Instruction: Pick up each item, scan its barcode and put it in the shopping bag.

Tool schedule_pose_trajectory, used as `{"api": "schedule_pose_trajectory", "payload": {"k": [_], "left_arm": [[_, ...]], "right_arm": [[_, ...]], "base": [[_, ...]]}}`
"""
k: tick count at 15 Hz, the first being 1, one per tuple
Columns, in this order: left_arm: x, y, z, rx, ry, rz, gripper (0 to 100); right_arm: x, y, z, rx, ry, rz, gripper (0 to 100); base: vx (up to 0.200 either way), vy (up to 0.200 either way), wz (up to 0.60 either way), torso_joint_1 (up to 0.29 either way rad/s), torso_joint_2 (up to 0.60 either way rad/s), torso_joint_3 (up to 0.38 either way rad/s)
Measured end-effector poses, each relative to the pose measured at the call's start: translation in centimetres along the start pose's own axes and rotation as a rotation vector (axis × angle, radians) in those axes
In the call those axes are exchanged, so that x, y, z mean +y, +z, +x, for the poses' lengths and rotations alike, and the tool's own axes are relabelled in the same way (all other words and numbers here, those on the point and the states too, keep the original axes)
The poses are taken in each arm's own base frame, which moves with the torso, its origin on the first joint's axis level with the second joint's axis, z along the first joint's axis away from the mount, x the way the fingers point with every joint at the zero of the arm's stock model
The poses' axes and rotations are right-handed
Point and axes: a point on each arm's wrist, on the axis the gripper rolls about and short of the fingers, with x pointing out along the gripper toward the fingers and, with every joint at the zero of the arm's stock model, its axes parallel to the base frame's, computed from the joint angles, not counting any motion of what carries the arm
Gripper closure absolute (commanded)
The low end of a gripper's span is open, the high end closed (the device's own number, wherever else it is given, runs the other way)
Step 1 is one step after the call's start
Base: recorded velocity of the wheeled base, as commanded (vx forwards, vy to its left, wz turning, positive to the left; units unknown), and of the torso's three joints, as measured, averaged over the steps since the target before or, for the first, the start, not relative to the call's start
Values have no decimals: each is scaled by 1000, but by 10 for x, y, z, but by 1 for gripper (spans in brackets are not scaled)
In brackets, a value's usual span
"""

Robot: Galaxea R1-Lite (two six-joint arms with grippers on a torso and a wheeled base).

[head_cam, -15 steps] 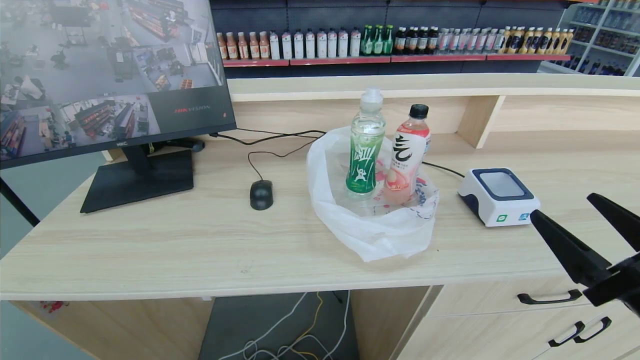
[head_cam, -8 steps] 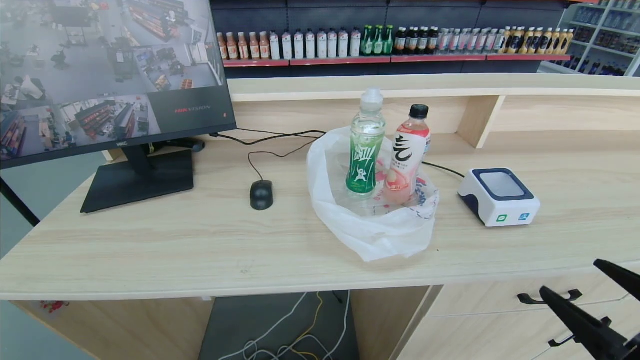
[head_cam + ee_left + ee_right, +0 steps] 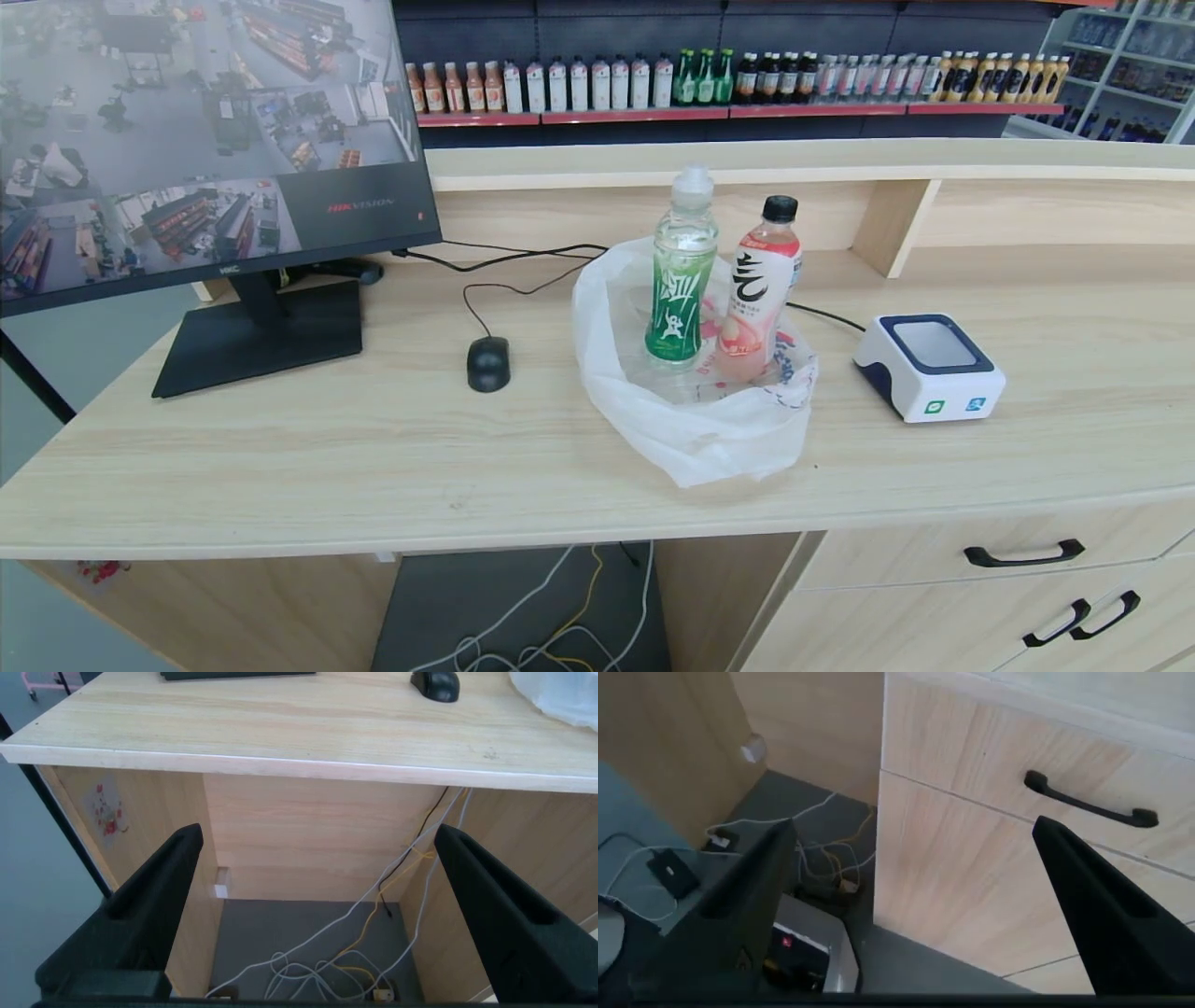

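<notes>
Left gripper [image 3: 318,833]: above the level of the counter's top, facing the open kneehole under it; fingers spread wide, nothing between them

Counter [image 3: 373,448]: pale wood, with a raised ledge along the far side; carries everything listed below

Monitor [image 3: 201,140]: far left of the counter on a flat black stand; screen lit with a grid of camera feeds

Mouse [image 3: 488,363]: black, between the monitor stand and the shopping bag, apart from both; its cord runs back toward the ledge

Shopping bag [image 3: 691,429]: white plastic, middle of the counter, mouth slumped open; both bottles stand inside it

Green bottle [image 3: 680,280]: upright in the bag, on the left; clear cap, green label

Pink bottle [image 3: 756,289]: upright in the bag, just beside the green bottle on its right; black cap; cannot tell whether the two touch

Scanner [image 3: 929,366]: white box with a dark-framed window facing up, near the bag on its right, not touching it; a black cord leads off behind the bag

Drawers [image 3: 1024,554]: under the right end of the counter, black handles, all closed

Right gripper [image 3: 913,826]: low in front of the drawer fronts, one black handle above it; fingers spread wide apart, holding nothing

Cables [image 3: 551,616]: white and yellow, loose on the floor in the kneehole
</notes>
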Motion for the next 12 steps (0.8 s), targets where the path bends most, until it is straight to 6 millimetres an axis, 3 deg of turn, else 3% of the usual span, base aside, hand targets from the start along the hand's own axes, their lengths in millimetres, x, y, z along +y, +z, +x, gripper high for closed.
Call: {"api": "schedule_pose_trajectory", "payload": {"k": [6, 12], "left_arm": [[0, 0, 0, 0, 0, -2, 0], [0, 0, 0, 0, 0, -2, 0]], "right_arm": [[2, -2, -4, -41, -142, 61, 0], [6, -2, -6, -45, -395, 111, 0]], "base": [[0, 0, 0, 0, 0, 0], [0, 0, 0, 0, 0, 0]]}}
